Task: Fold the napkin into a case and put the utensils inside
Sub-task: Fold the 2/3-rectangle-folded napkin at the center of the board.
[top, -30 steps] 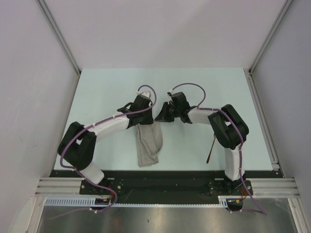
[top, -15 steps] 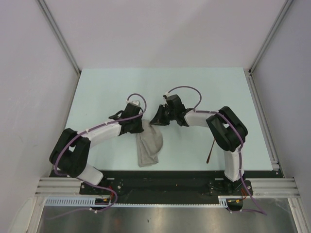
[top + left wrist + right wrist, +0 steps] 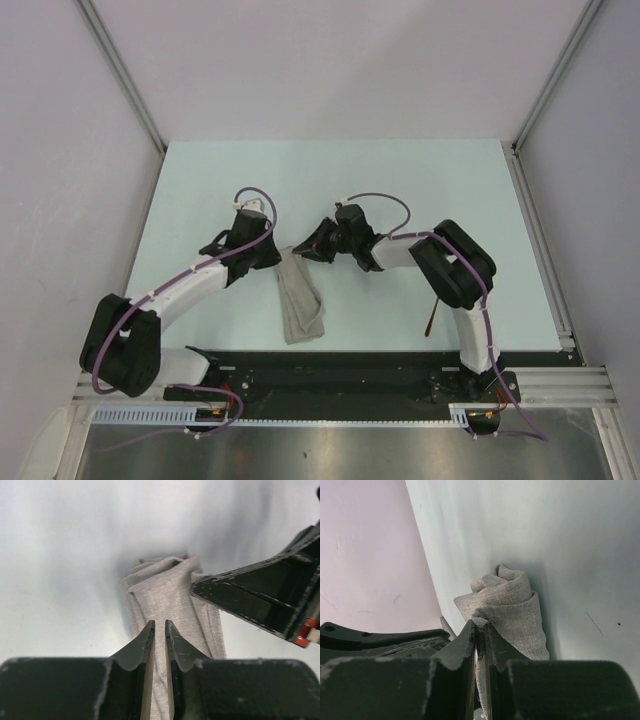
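The grey-beige napkin (image 3: 299, 305) lies as a narrow bunched strip near the table's front middle. Its far end is lifted by my right gripper. My left gripper (image 3: 276, 256) is nearly shut but empty by the cloth's far left edge; the left wrist view shows cloth (image 3: 167, 592) beyond the nearly closed jaws (image 3: 160, 626). My right gripper (image 3: 306, 250) is shut on a rolled fold of the napkin (image 3: 512, 605), pinched at the tips (image 3: 480, 626). The copper fork (image 3: 433, 310) lies on the table beside the right arm's base, partly hidden by it. The black piece is out of view.
The pale green table (image 3: 220, 190) is walled by grey panels on three sides. A metal rail (image 3: 540, 240) runs along the right edge. A black base plate (image 3: 330, 375) spans the front edge. The two grippers sit almost touching each other.
Both grippers have moved left together with the napkin's far end. The cloth has gone from a wider rounded shape to a narrower strip. The fork has not moved.
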`<state>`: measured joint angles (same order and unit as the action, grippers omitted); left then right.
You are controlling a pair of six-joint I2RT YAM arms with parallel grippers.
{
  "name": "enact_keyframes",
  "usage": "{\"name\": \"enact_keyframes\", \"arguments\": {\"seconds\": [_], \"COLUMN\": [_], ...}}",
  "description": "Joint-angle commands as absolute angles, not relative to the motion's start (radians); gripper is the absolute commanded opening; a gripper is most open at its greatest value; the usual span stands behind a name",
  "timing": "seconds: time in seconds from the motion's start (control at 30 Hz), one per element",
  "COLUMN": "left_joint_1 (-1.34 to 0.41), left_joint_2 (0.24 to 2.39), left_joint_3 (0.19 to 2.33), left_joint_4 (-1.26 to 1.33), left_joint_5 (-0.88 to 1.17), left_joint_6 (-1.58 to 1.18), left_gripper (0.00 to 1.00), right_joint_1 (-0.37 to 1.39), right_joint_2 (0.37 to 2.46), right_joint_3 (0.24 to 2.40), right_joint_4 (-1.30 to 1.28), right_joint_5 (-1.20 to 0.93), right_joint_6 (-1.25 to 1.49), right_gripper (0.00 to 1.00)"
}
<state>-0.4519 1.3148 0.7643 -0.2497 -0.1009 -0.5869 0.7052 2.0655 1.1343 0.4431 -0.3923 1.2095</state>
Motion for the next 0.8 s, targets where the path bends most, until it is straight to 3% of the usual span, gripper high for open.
{"name": "enact_keyframes", "arguments": {"seconds": [0.0,0.07,0.2,0.33,0.37,0.47,0.7,0.77], "left_joint_1": [-0.437,-0.436,-0.436,-0.436,-0.436,-0.437,-0.437,-0.437], "left_joint_2": [1.341,1.345,1.306,1.289,1.292,1.281,1.161,1.149], "left_joint_3": [0.742,0.741,0.713,0.696,0.696,0.686,0.611,0.606], "left_joint_4": [-0.192,-0.173,-0.131,-0.136,-0.149,-0.172,-0.21,-0.235], "left_joint_5": [-0.048,-0.012,0.05,0.028,0.019,-0.03,-0.185,-0.228], "left_joint_6": [-0.617,-0.614,-0.611,-0.603,-0.603,-0.623,-0.71,-0.73], "left_gripper": [0.2,0.23,0.43,0.46,0.47,0.47,0.48,0.59], "right_joint_1": [0.735,0.75,0.765,0.779,0.779,0.781,0.778,0.775], "right_joint_2": [2.095,2.108,2.137,2.164,2.166,2.174,2.178,2.187], "right_joint_3": [1.149,1.147,1.149,1.132,1.124,1.12,1.112,1.108], "right_joint_4": [0.525,0.543,0.575,0.638,0.662,0.686,0.741,0.761], "right_joint_5": [-0.335,-0.325,-0.31,-0.316,-0.314,-0.327,-0.371,-0.391], "right_joint_6": [1.304,1.318,1.347,1.371,1.385,1.382,1.367,1.377], "right_gripper": [0.05,0.05,0.07,0.11,0.24,0.36,0.37,0.34]}}
